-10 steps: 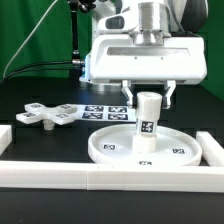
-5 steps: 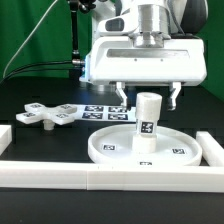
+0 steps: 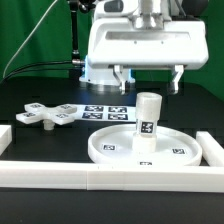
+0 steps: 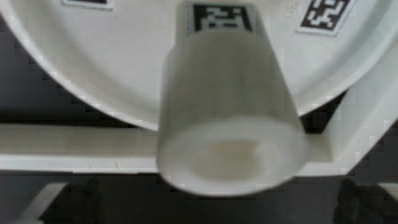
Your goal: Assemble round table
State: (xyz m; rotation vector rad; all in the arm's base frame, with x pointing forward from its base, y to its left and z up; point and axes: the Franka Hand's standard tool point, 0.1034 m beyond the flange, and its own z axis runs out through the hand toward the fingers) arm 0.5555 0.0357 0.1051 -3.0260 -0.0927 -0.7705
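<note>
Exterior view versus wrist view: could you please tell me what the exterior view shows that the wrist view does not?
Only the exterior view: the open gripper above the leg, the cross-shaped base piece and the marker board. Only the wrist view: the leg's top end, seen from above. Both: the leg upright on the round disc, whose tags show.

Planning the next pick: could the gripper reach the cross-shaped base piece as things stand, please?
Probably yes: the gripper hangs open and empty above the leg, and the cross-shaped base piece lies uncovered on the table.
</note>
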